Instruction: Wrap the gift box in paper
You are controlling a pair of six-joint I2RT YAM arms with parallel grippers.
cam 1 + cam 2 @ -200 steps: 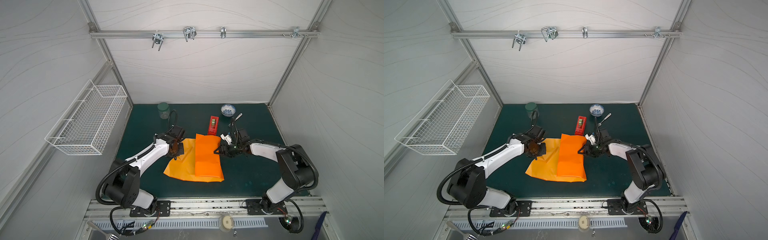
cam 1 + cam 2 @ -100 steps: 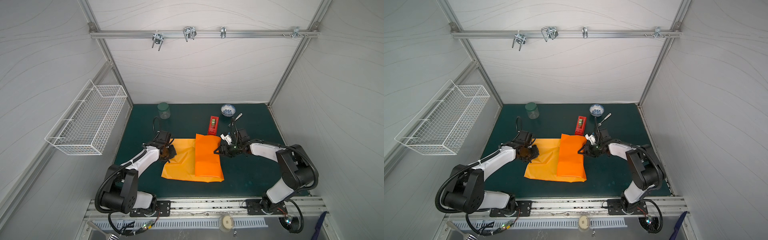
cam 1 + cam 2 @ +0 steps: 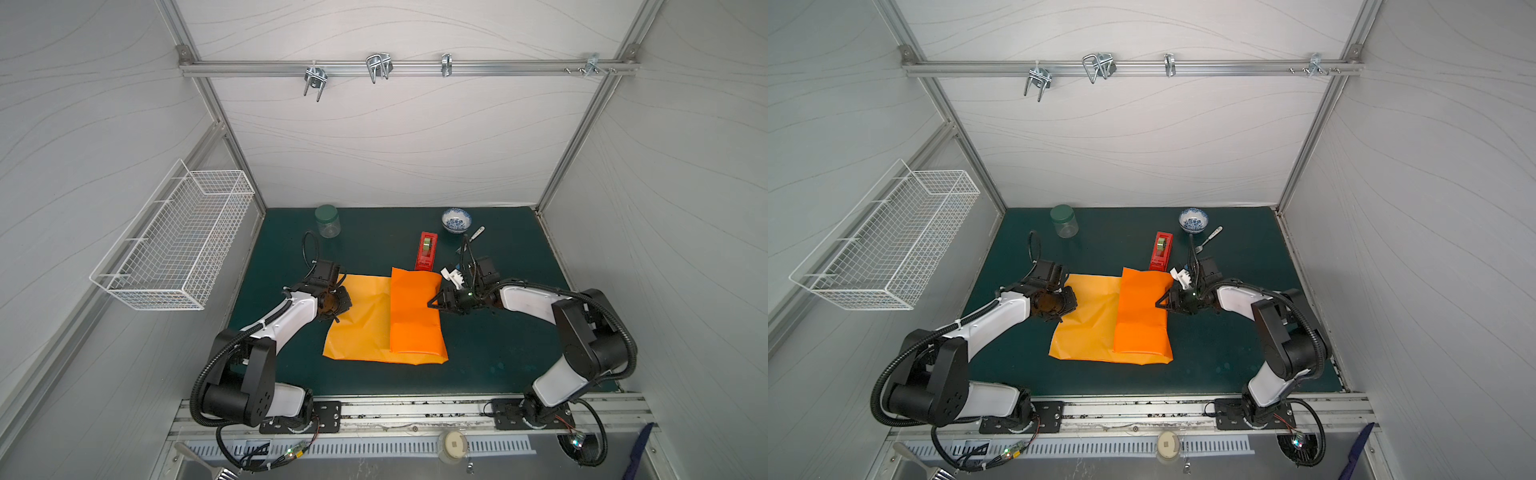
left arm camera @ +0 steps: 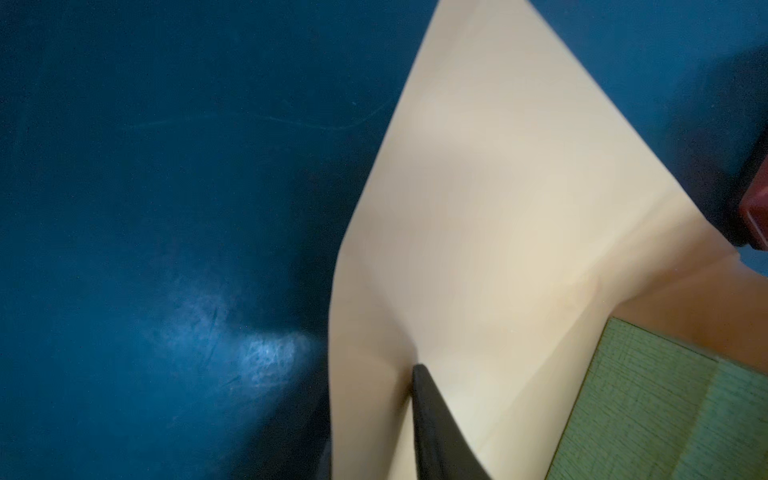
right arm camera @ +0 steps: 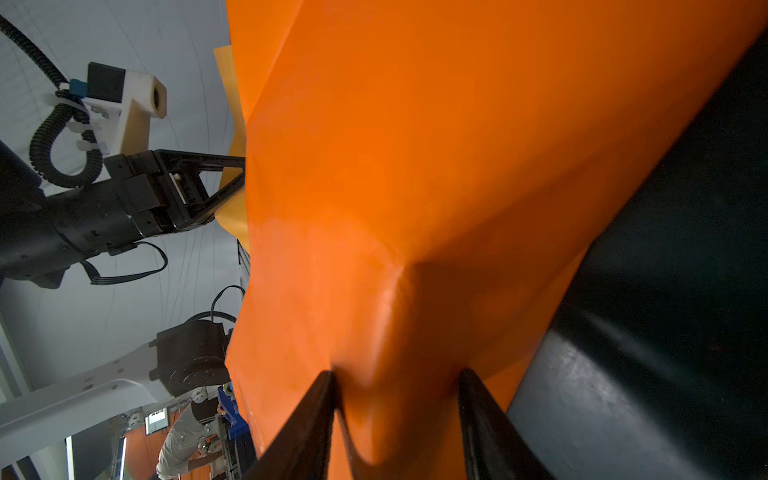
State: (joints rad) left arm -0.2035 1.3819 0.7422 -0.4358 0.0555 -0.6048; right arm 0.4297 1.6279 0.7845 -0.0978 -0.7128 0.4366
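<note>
The large bright orange paper sheet [image 3: 415, 316] buries nearly all of the olive-green cardboard gift box [image 4: 665, 407]; my left wrist camera catches one corner, cut by the frame edge. There the red plastic tape dispenser [image 4: 757, 216] is a blurred sliver. Of my left pincer [image 3: 337, 303] one dark finger [image 4: 432, 419] shows (from above, my wrist covers the tips), so its gap is unreadable.

The paper [image 3: 365, 332] is yellow-orange where it lies single and a deeper, saturated orange on its folded-over flap. In the left wrist view its near face looks pale cream. The gift box [image 4: 665, 415] is olive-green with a faint crosshatch grain. The mat [image 3: 498, 353] is dark teal. Along its far edge stand a red tape dispenser [image 3: 427, 251] with a green roll, a white bowl [image 3: 456, 219] patterned in blue, and a clear jar [image 3: 327, 224] with a dark green lid.
</note>
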